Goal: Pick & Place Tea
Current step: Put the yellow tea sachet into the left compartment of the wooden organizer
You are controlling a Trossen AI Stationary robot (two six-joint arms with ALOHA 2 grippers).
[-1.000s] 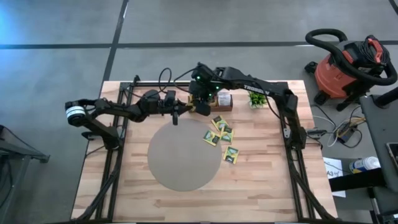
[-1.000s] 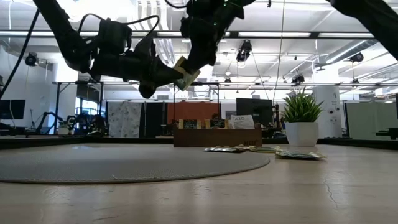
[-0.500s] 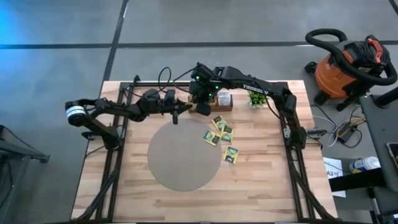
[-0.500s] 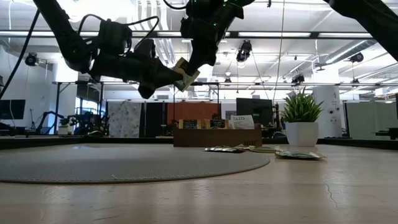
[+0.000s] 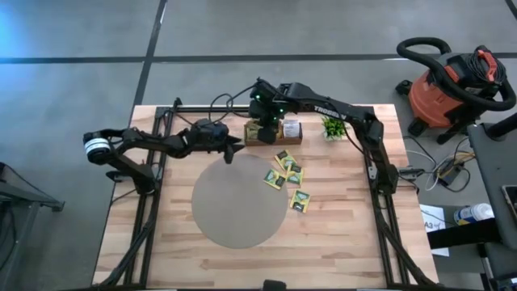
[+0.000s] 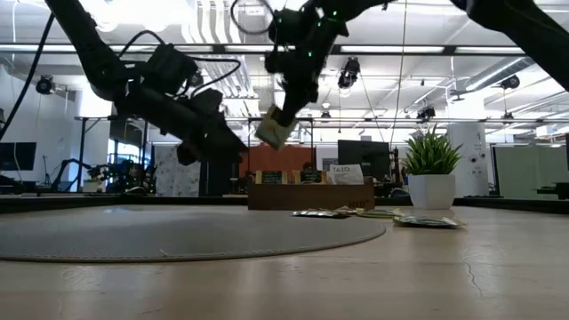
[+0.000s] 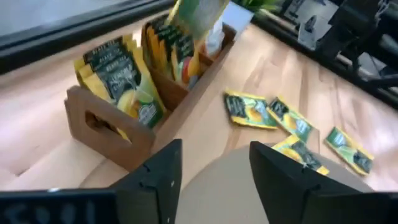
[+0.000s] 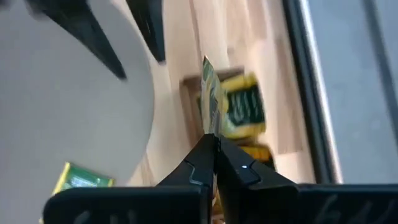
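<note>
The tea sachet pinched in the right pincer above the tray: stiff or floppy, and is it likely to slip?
Probably light and fairly flat: the sachet stands edge-on from the right pincer without drooping. Held only by one edge, it could twist or slip. Lowered into the tray, it may catch on sachets already there.

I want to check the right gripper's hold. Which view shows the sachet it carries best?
The right wrist view: the sachet stands edge-on, pinched in the right gripper. The low view shows it hanging above the tray; the left wrist view catches it blurred; the high view barely shows it.
</note>
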